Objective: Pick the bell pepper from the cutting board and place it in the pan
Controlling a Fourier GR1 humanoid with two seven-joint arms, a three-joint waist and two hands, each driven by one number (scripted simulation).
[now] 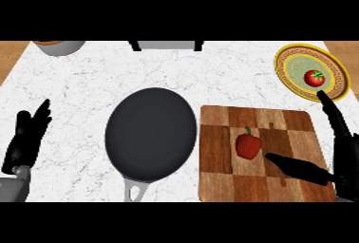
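Right robot hand (pixel 340 156) is open over the right side of the wooden cutting board (pixel 217 185), its thumb stretched toward the red bell pepper (pixel 248 145) (just short of touching). Left of the board, the dark pan (pixel 151 135) lies on the marble desk (pixel 84 85). Left robot hand (pixel 26 140) rests open at the left edge. Far right, 1 tomato (pixel 314 78) sits on a yellow plate (pixel 289 59).

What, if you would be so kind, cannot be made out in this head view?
- Bowl, far left corner: cut off by the view's top edge, contents unseen.
- Dark object at the counter's far edge: only its lower part shows, unidentifiable.
- Cutting board: near right corner hidden under the right hand.
- Left hand: wrist runs out at the lower edge.
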